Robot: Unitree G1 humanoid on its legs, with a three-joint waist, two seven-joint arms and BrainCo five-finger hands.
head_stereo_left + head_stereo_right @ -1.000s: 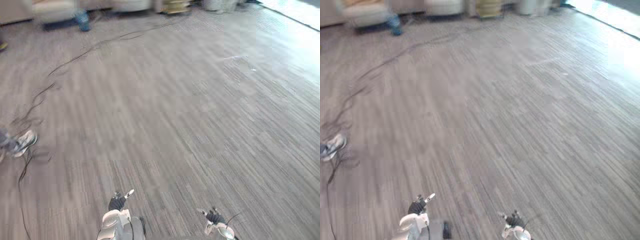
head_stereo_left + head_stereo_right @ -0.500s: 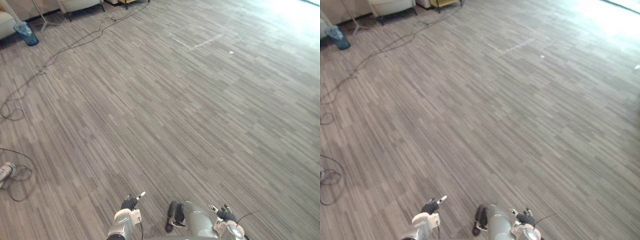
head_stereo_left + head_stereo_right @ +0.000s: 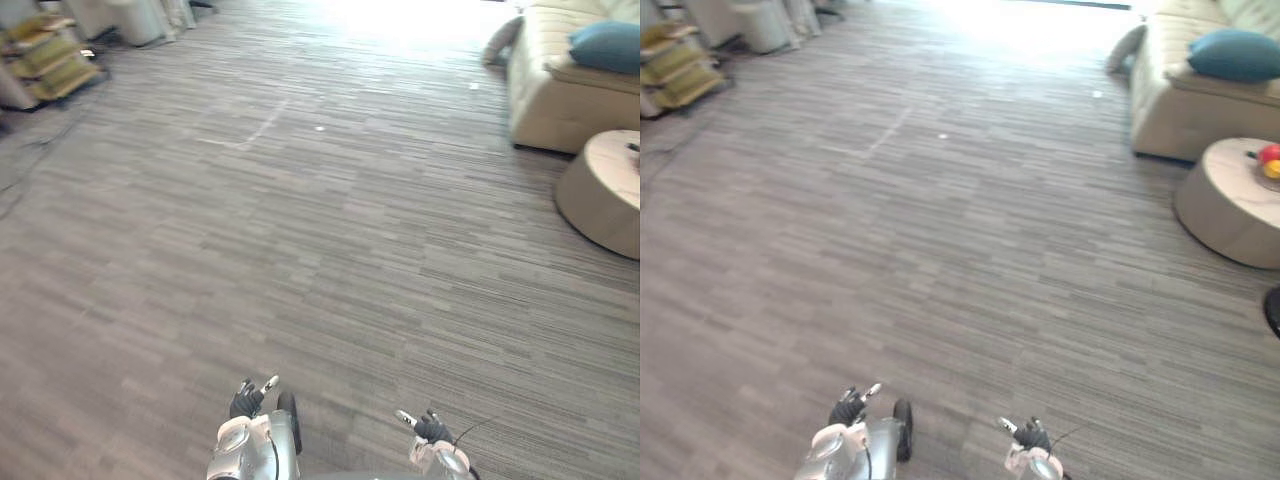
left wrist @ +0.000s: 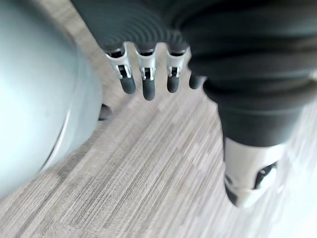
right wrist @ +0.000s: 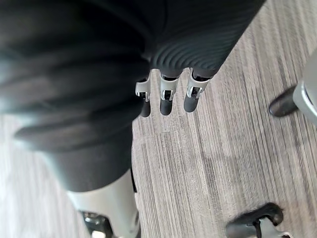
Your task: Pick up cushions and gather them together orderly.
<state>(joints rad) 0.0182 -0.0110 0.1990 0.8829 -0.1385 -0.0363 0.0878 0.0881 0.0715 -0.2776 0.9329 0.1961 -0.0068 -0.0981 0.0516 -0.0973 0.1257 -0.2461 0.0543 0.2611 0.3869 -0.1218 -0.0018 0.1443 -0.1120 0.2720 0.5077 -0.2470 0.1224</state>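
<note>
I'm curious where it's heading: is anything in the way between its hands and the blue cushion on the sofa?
Only open floor lies between the left hand, right hand and the blue cushion; the round low table stands just right of that path.

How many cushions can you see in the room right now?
1 for certain: a blue cushion on the beige sofa, far right. A pale shape on the floor at the sofa's far end may be another. Others may lie out of view.

I read left hand (image 3: pixel 244 401) and right hand (image 3: pixel 430 428) low in front, apart; both empty, fingers hanging relaxed.
</note>
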